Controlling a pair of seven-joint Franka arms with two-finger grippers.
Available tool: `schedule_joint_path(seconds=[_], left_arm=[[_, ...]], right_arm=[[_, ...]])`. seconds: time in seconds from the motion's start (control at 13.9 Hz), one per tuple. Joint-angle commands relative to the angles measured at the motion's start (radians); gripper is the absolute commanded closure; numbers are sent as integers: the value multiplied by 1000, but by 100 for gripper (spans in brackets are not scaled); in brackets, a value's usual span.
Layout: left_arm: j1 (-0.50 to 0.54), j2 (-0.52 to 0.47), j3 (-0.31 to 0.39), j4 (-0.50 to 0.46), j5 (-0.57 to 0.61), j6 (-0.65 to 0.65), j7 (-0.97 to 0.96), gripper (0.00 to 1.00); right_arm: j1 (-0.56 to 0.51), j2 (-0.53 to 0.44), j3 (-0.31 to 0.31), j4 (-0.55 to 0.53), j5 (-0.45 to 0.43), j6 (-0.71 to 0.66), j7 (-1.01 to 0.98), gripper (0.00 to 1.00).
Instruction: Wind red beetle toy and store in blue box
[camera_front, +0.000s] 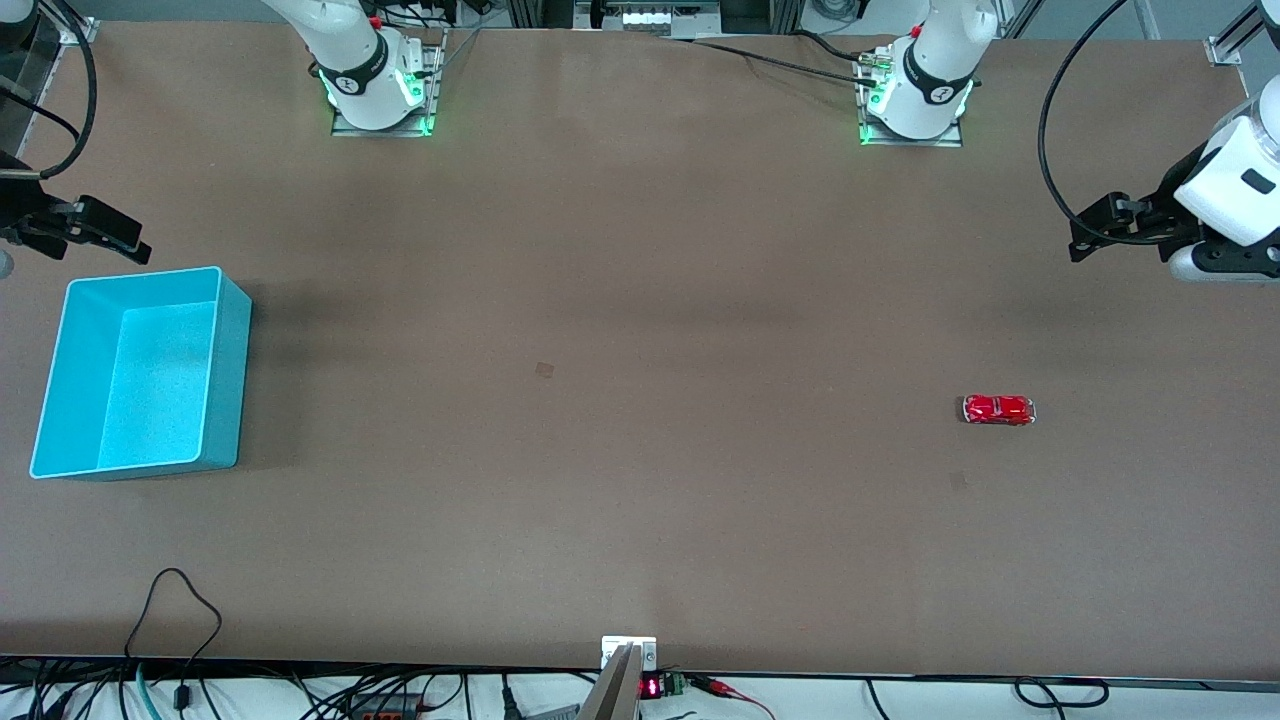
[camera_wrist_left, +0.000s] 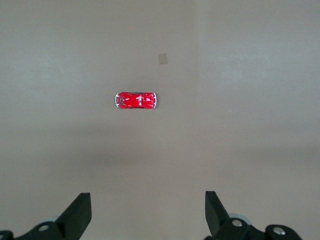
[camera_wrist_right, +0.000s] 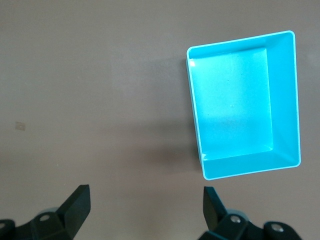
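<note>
Front view: brown table (camera_front: 640, 300), red beetle toy (camera_front: 998, 409), blue box (camera_front: 225, 380), both pincers wide, empty, aloft

One red beetle toy (camera_front: 998, 409), one blue box (camera_front: 60, 380)

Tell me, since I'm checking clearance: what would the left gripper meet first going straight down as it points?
Likely bare table: the open left gripper holds nothing, and the red beetle toy lies off its line.
</note>
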Motion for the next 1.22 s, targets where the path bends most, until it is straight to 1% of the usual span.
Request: schedule_joint_path(seconds=[0.0, 0.14, 0.43, 0.65, 0.72, 0.86, 1.0, 1.15], left_arm=[[10, 8, 0, 20, -23, -22, 5, 0], [12, 8, 0, 19, -26, -48, -5, 0], [1, 25, -1, 17, -28, -216, -8, 0], [10, 57, -1, 14, -29, -310, 10, 0], [0, 60, -1, 13, -28, -327, 48, 0], [4, 75, -1, -1, -28, -319, 230, 0], [24, 107, 0, -3, -22, -303, 469, 0], [62, 139, 0, -18, -12, -228, 726, 0]], right_arm=[[10, -16, -2, -14, -12, -4, 13, 0], [10, -16, -3, -14, -11, -3, 13, 0], [10, -16, -3, -14, -11, -3, 13, 0], [9, -18, -3, -14, -11, -3, 13, 0], [10, -18, -3, -14, -11, -3, 13, 0], [10, -16, -3, -14, -11, -1, 13, 0], [9, -16, -3, -14, -11, 0, 13, 0], [9, -16, -3, -14, -6, 8, 13, 0]])
